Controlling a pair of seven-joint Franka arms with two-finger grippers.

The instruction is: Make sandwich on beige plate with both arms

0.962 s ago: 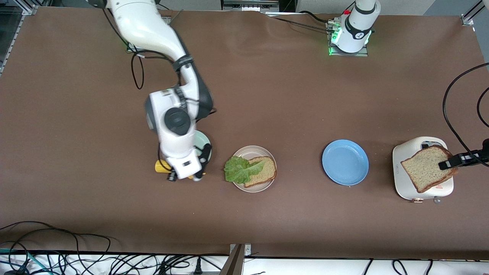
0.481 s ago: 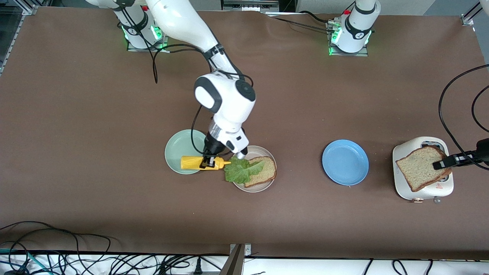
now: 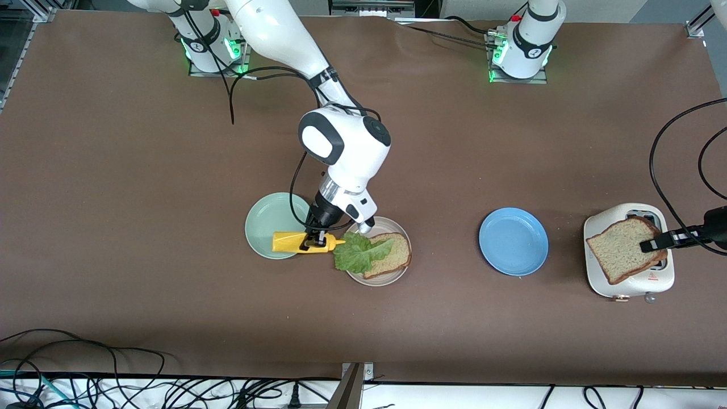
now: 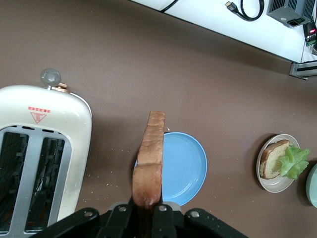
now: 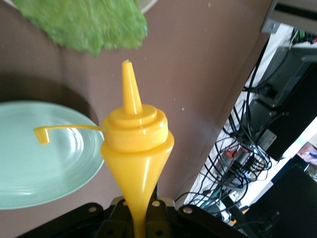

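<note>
The front view is showing the round pale pinkish-beige plate [image 3: 377,276] sitting between the mint-green plate [image 3: 267,230] and the round blue plate [image 3: 513,241], with one square brown wholegrain bread slice [image 3: 392,255] lying on it and a ruffled green lettuce leaf [image 3: 356,254] draping over that slice and past the rim toward the mint-green plate. The right gripper [image 3: 312,241] is pinching a yellow plastic squeeze bottle [image 3: 298,242], holding it on its side over the mint-green plate's edge with the nozzle pointing at the lettuce. Only the right wrist view is revealing the bottle's open cap strap [image 5: 67,130] sticking out sideways. Toward the left arm's end of the table from the beige plate, the left gripper [image 3: 653,245] is clamping a second brown bread slice [image 3: 621,249] over the white two-slot toaster [image 3: 602,278]. The left wrist view is showing this slice edge-on [image 4: 150,166], crust upright, and the toaster's empty slots [image 4: 29,178], hidden from the front camera.
</note>
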